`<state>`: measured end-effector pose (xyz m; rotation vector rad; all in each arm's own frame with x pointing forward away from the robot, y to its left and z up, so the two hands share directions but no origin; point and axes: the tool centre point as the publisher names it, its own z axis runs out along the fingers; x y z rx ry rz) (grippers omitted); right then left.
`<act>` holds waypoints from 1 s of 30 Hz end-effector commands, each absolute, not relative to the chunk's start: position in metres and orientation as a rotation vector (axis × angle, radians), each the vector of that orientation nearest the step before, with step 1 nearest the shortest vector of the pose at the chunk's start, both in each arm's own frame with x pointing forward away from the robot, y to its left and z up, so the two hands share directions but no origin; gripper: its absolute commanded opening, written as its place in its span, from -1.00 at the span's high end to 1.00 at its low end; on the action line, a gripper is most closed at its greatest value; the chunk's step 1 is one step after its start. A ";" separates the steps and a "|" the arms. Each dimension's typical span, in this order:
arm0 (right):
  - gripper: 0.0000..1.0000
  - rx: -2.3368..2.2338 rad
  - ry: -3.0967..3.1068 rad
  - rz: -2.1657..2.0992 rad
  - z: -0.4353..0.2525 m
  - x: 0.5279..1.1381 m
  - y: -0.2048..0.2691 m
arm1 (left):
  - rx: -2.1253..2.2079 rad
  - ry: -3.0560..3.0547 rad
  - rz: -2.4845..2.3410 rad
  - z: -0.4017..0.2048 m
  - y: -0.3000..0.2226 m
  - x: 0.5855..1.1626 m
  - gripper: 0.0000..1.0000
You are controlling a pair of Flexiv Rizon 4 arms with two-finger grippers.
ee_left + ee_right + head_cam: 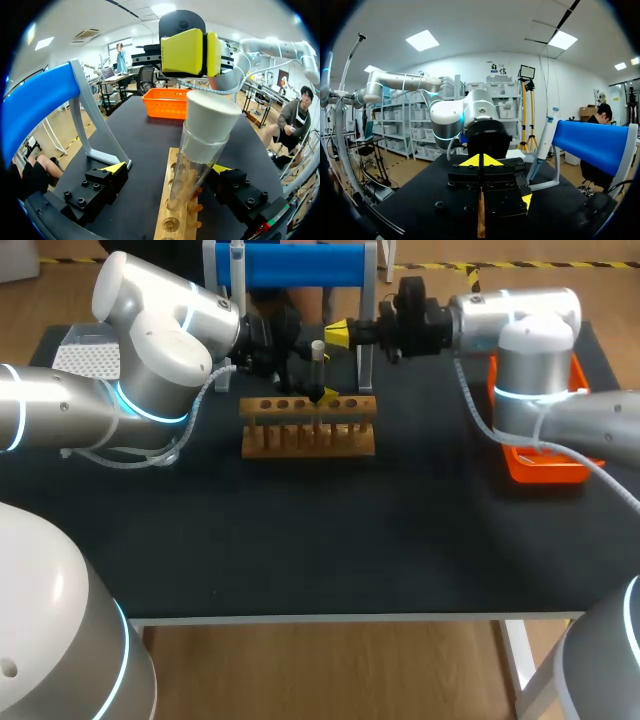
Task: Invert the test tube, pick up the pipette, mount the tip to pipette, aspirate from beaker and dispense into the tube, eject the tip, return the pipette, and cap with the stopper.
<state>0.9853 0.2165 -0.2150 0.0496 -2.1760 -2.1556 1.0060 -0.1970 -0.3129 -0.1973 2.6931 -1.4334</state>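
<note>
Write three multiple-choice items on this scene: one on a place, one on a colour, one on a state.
1. Where is the test tube?
A. lying flat on the table
B. upright in the wooden rack
C. on the floor

2. What colour is the basket?
A. green
B. white
C. orange

3. In what state is the tube's mouth?
A. closed by a white stopper
B. open
C. broken off

Answers:
1 B: the left wrist view shows its lower end in a hole of the rack.
2 C: it shows bright orange in both the head view and the left wrist view.
3 A: the white plug sits in the top of the glass.
</note>
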 end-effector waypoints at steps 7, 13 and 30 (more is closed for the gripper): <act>1.00 0.044 -2.172 -2.137 -0.217 0.985 0.223 | -0.196 2.698 -1.433 -0.313 -0.197 1.007 -1.00; 1.00 0.050 -2.166 -2.131 -0.215 0.980 0.225 | -0.196 2.698 -1.433 -0.313 -0.197 1.007 -1.00; 1.00 0.047 -2.176 -2.113 -0.218 0.974 0.227 | -0.196 2.698 -1.433 -0.313 -0.197 1.007 -1.00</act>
